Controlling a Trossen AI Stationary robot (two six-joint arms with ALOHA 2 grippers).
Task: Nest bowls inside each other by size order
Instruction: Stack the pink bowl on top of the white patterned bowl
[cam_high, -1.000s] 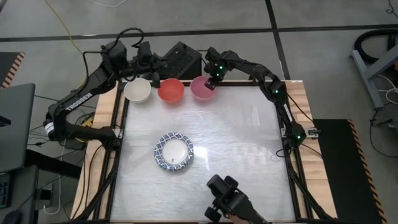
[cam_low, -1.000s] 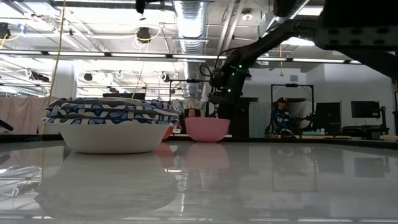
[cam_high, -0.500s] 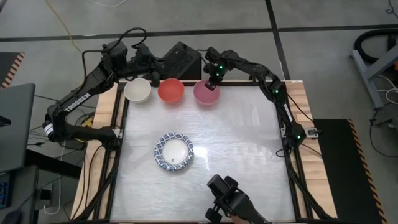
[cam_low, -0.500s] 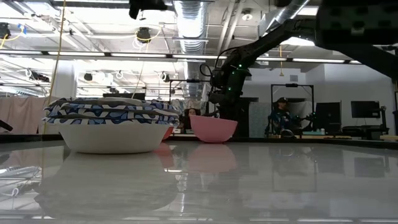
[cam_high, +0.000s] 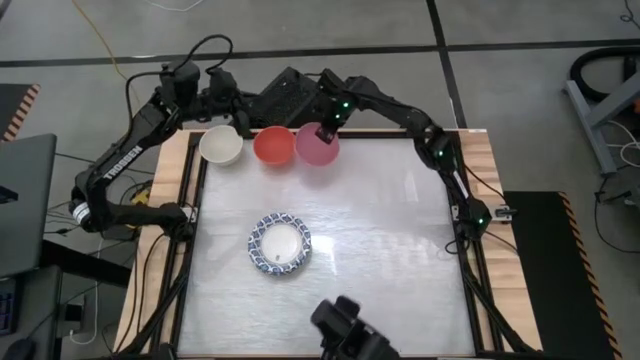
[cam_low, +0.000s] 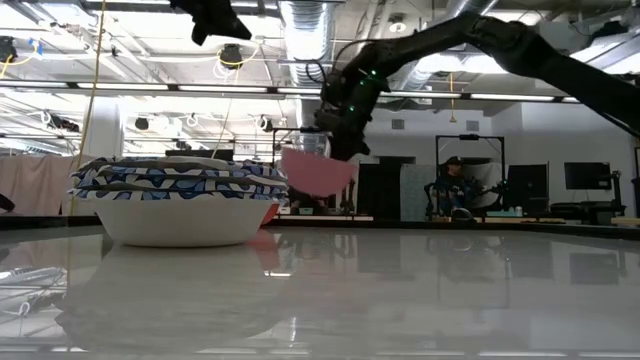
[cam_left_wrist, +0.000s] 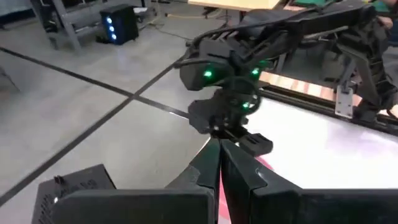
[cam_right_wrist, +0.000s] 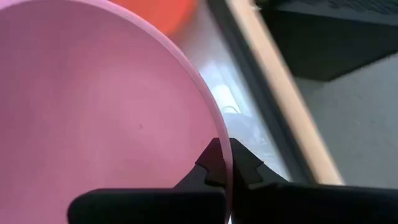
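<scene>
The right claw (cam_high: 324, 131) is clamped on the rim of the pink bowl (cam_high: 316, 146), one finger inside the rim and one outside, as the right wrist view shows (cam_right_wrist: 224, 163). In the low view the pink bowl (cam_low: 316, 170) hangs clear of the surface (cam_high: 380, 230), tilted, at about the height of the stack's top edge. From above it sits at the far edge of the surface, just beside the red bowl (cam_high: 273, 146), their rims close or touching; which one cannot be told. The white bowl (cam_high: 221, 146) stands on the red one's other side, in the same row.

The left claw (cam_high: 232, 106) hovers beyond the far edge, above the gap between the white and red bowls, its fingers pressed together with nothing between them (cam_left_wrist: 219, 163).

The stack of blue-and-white bowls (cam_high: 280, 243) rests nearer the middle of the surface, well apart from the row.
</scene>
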